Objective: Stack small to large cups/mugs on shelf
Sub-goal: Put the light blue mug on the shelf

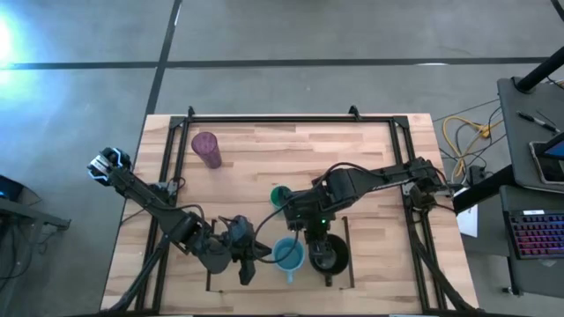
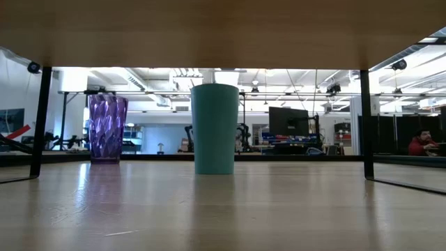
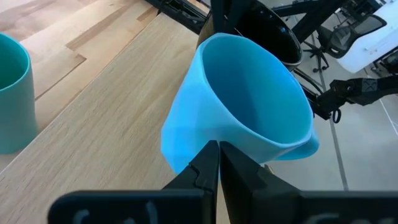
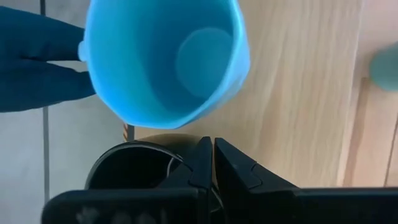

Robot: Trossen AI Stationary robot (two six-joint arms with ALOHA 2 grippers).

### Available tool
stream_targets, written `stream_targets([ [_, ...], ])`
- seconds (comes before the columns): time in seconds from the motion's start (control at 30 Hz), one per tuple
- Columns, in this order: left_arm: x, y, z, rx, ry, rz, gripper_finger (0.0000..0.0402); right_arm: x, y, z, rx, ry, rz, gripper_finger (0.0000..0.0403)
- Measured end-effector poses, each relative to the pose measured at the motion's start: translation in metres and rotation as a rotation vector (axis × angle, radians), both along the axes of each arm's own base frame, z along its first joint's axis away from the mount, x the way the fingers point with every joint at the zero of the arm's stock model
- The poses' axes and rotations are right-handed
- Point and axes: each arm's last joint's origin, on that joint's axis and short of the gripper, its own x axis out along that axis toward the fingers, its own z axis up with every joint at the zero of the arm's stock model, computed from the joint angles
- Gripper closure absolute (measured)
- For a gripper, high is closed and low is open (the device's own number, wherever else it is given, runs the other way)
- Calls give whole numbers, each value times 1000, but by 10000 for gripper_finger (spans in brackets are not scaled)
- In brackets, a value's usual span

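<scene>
The light-blue mug (image 1: 288,254) and the black mug (image 1: 329,256) stand side by side in the line-marked shelf area (image 1: 269,287) near the table's near edge. My left gripper (image 1: 256,255) is shut, slanting down at the blue mug's left side (image 3: 186,134). My right gripper (image 1: 317,236) is shut, pointing down just over the black mug's far rim (image 4: 124,163). The green cup (image 1: 280,195) stands upright on its base at mid-table and shows in the low view (image 2: 214,129). The purple tumbler (image 1: 207,150) stands at the far left and also shows there (image 2: 106,129). My left gripper's shut fingertips (image 3: 208,163) lie against the light-blue mug's outer wall (image 3: 186,149), low on its left side, slanting down from the table's left. The mug's handle (image 3: 309,145) is off to one side, outside the fingers. My right gripper: its own fingers hide whether it touches the black mug's rim (image 4: 163,159).
A black metal frame (image 1: 291,117) runs along the far and side edges of the table. Bare wood lies between the purple tumbler and the green cup. Cables and a keyboard (image 1: 536,231) sit off the table's right side. A person (image 2: 420,143) sits far back in the room.
</scene>
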Motion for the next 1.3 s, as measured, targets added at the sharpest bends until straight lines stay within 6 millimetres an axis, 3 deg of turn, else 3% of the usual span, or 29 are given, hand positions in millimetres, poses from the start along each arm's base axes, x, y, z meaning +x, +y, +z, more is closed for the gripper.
stream_targets([
  [0.87,3,2,-1,-17,-25,16,402,4,2,2,14,-53,9,390],
  [1.3,6,7,-1,0,-27,25,402,1,-4,-1,-113,-35,-30,390],
])
